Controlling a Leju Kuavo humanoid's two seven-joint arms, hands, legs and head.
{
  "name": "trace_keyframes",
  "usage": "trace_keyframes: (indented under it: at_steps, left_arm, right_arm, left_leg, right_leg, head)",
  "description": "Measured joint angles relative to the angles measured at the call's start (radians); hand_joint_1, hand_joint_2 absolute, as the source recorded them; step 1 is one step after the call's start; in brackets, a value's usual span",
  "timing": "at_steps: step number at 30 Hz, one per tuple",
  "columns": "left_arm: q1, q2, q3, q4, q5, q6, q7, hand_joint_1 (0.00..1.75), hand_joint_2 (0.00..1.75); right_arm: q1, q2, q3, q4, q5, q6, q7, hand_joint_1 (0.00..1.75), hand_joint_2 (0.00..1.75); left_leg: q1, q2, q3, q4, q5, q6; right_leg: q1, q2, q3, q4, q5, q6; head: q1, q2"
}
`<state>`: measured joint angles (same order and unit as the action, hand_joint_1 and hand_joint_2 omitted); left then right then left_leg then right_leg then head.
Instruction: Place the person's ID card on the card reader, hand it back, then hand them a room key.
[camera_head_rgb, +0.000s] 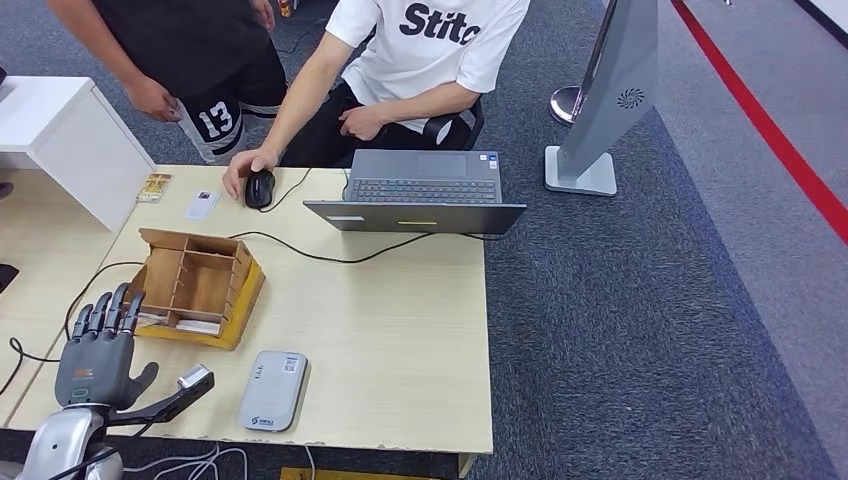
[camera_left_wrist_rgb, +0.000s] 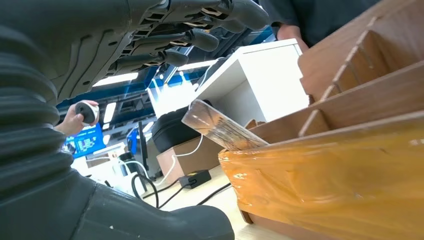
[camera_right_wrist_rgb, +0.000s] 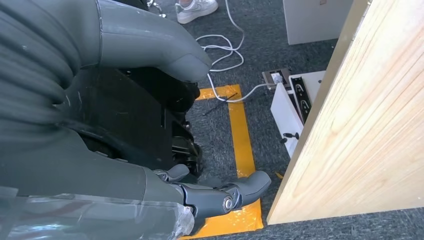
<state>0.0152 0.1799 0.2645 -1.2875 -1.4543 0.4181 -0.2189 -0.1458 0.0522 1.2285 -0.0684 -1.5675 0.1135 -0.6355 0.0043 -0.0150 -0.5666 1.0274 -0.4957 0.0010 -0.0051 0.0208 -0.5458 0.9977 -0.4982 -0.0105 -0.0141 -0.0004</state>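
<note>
1. Your left hand (camera_head_rgb: 97, 350) sits over the near left corner of the tabletop (camera_head_rgb: 400, 340), palm down, fingers spread and pointing away from you, thumb out to the side. It holds nothing.
2. In the left wrist view the fingers (camera_left_wrist_rgb: 200, 37) stand apart beside the wooden box (camera_left_wrist_rgb: 350, 100), not touching it.
3. Your right hand (camera_right_wrist_rgb: 210, 195) hangs below the tabletop edge, beside the pale wood side panel (camera_right_wrist_rgb: 370, 125), over grey carpet and yellow floor tape (camera_right_wrist_rgb: 242, 130). Its fingers are open with nothing in them.
4. The ID card (camera_head_rgb: 202, 205), a small white rectangle, lies flat at the far left of the tabletop, just beside the seated person's hand (camera_head_rgb: 245, 170), which rests on a black mouse (camera_head_rgb: 259, 188).
5. The card reader (camera_head_rgb: 273, 390) is a flat grey slab with rounded corners, lying near the front edge, to the right of your left hand.
6. The wooden box is plywood with thin dividers, its base wrapped in glossy amber tape. A clear plastic card (camera_left_wrist_rgb: 220, 127) leans in it, and pale cards lie in its near compartment.
7. A grey laptop (camera_head_rgb: 420, 195) stands open at the far edge, and a black cable (camera_head_rgb: 330, 255) snakes across the light wood-grain surface.
</note>
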Motion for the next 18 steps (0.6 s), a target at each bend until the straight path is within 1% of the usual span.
trace_keyframes:
  at_steps: [5,11,18]
  left_arm:
    - [-0.005,0.036,-0.031,0.019,-0.026,-0.007,0.020,0.00,1.75]
    - [-0.006,0.079,-0.046,0.032,-0.033,-0.010,0.029,0.00,1.75]
    - [-0.006,0.103,-0.048,0.034,-0.033,-0.011,0.030,0.00,1.75]
  right_arm:
    - [0.000,0.000,0.010,0.000,0.000,-0.001,0.005,0.00,1.75]
    - [0.000,0.000,0.018,0.000,0.000,-0.001,0.007,0.00,1.75]
    - [0.000,0.000,0.019,0.000,0.000,-0.001,0.007,0.00,1.75]
  left_leg:
    - [0.000,0.000,0.000,0.000,0.000,0.000]
    - [0.000,0.000,0.000,0.000,0.000,0.000]
    - [0.000,0.000,0.000,0.000,0.000,0.000]
  right_leg:
    - [0.000,0.000,0.000,0.000,0.000,0.000]
    - [0.000,0.000,0.000,0.000,0.000,0.000]
    - [0.000,0.000,0.000,0.000,0.000,0.000]
  head:
    - [0.000,0.000]
    - [0.000,0.000]
    - [0.000,0.000]
